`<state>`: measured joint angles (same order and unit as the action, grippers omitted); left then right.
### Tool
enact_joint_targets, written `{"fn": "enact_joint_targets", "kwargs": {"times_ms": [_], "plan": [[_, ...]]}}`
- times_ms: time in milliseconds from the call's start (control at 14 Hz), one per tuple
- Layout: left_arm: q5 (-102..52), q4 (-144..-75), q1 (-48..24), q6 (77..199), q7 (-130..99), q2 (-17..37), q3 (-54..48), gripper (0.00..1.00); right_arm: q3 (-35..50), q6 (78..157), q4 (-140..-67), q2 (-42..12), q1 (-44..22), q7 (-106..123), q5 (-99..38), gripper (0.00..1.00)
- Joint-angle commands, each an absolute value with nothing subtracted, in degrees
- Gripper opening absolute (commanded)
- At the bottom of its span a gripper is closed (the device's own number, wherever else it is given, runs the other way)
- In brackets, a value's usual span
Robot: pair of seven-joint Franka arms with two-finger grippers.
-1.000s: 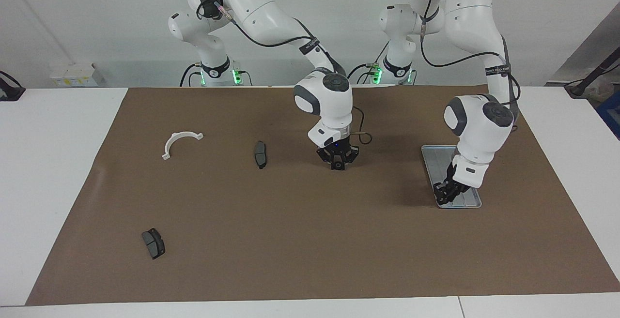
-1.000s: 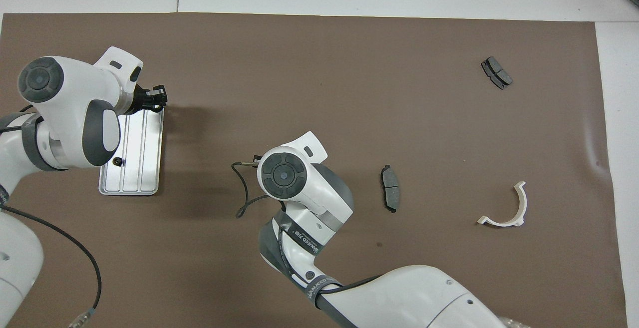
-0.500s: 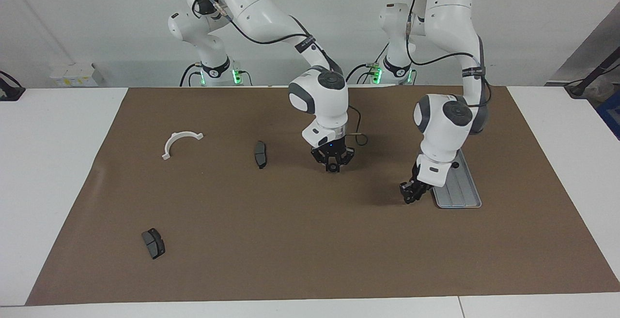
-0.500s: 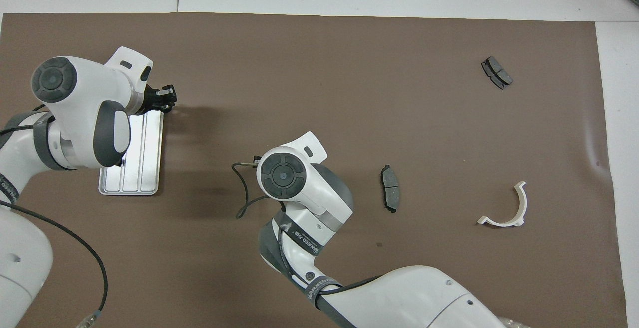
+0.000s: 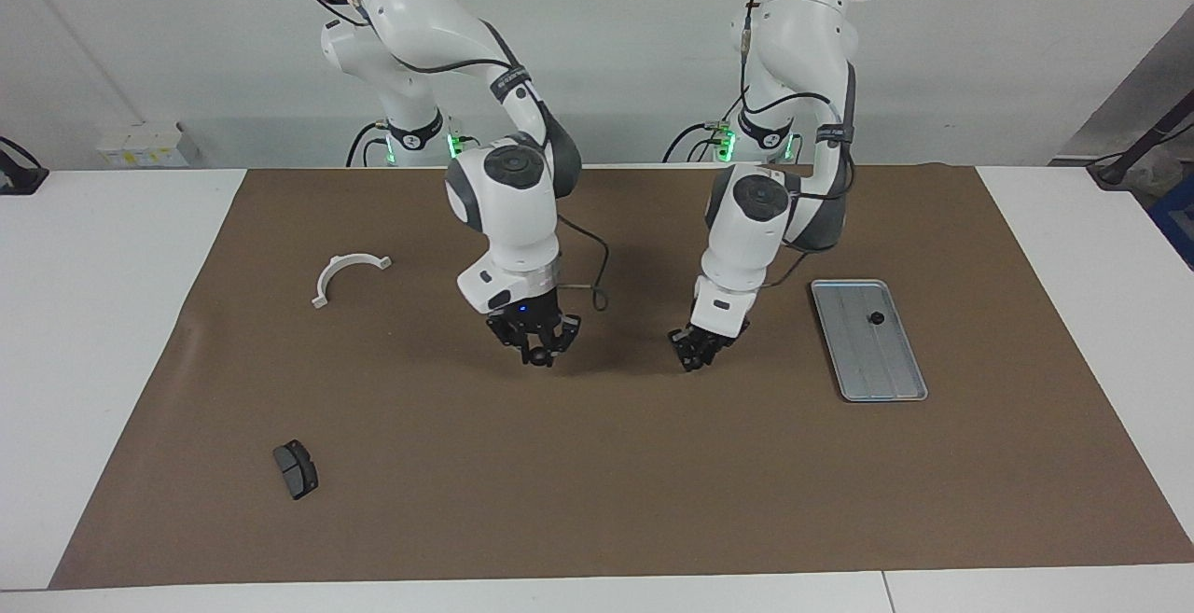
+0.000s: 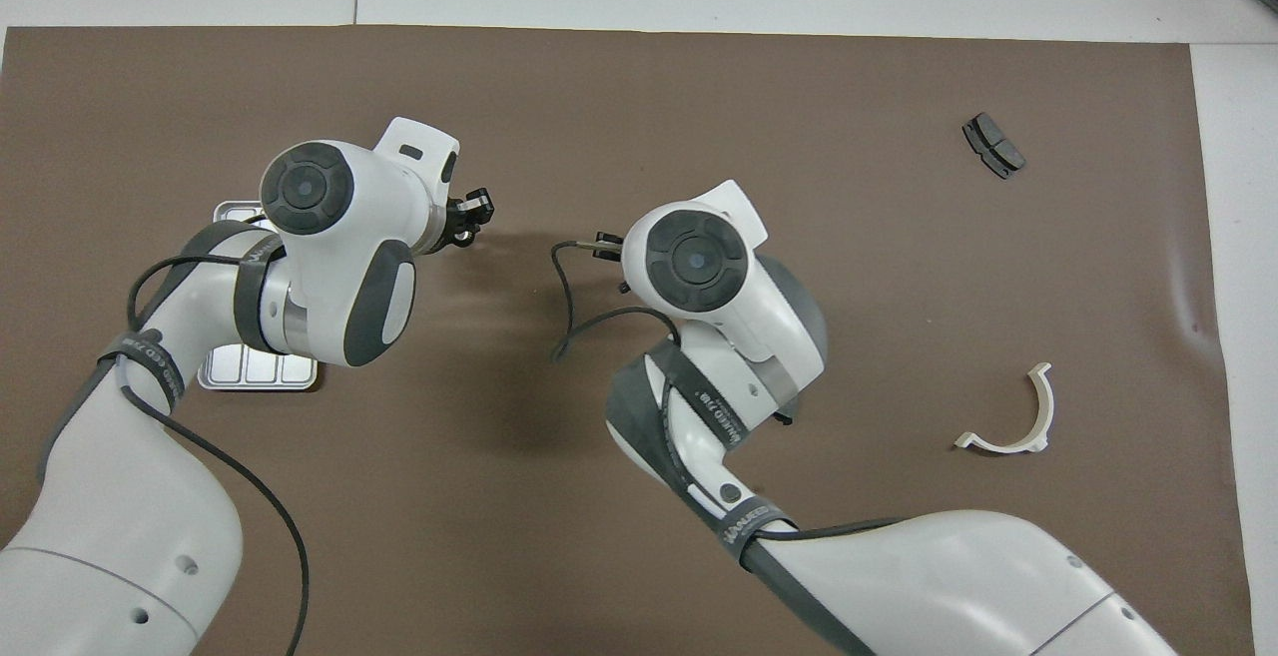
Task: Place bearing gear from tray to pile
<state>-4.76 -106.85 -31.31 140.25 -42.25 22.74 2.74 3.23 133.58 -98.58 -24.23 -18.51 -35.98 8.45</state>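
The one bearing gear (image 5: 877, 318) I can see sits on the tray (image 5: 891, 387), toward the left arm's end of the worktop from the left jaws, which hang over bare brown mat (image 5: 597, 482) beside the right jaws; whether either pair is clenched I cannot tell, and no pile shows.

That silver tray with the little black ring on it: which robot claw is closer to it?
Left. The left claw hangs over the brown mat just beside the tray, toward the table's middle. The right claw hangs over the mat clearly further along, toward the right arm's end.
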Motion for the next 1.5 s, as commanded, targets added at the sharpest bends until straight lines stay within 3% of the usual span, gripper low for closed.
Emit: {"fn": "enact_joint_targets", "kwargs": {"times_ms": [0,71,286,500,857,929,1000,1071,1214,1286,1429], "plan": [[-5.27,-107.84,-35.23,139.92,-43.67,22.33,3.87,0.19,4.31,134.21,-100.54,-23.38,-12.59,-26.32,9.49,0.0],[-5.27,-107.84,-36.38,139.92,-44.64,22.24,3.87,0.26,4.39,134.12,-101.5,-23.29,-10.48,-23.15,9.06,0.0],[-5.27,-107.84,-38.75,139.92,-45.7,21.97,3.87,0.56,4.39,134.03,-103.62,-22.94,-5.55,-16.72,8.79,0.0],[-5.19,-107.75,-39.29,139.92,-48.51,21.97,3.95,1.0,4.48,134.12,-105.81,-22.41,-1.42,-10.57,8.35,0.0],[-2.99,-105.73,-35.43,138.17,-45.28,20.93,10.88,1.0,4.48,134.56,-106.52,-22.85,3.24,-1.33,2.99,0.05],[-2.99,-105.65,-32.72,137.29,-41.78,20.05,11.33,1.0,4.4,135.0,-106.52,-23.2,4.12,0.07,2.9,0.1],[-2.99,-105.64,-29.13,135.89,-37.4,19.26,11.16,1.0,4.39,135.0,-106.44,-23.29,4.39,0.87,2.9,0.27],[-3.08,-105.73,-25.96,133.96,-31.96,18.38,11.16,1.0,4.39,135.0,-106.35,-23.29,4.39,1.05,2.9,0.57],[-3.16,-105.99,-20.5,131.41,-22.19,17.76,11.16,1.0,4.39,134.74,-105.56,-23.2,4.13,0.88,2.9,0.91],[-3.16,-106.43,-18.13,130.79,-17.54,17.67,11.16,1.0,4.48,134.56,-104.95,-22.94,3.7,0.7,2.9,1.0],[-3.25,-108.01,-14.43,129.38,-8.75,16.88,11.16,1.0,4.66,134.12,-103.63,-22.41,2.29,-0.34,2.9,1.0]]}}
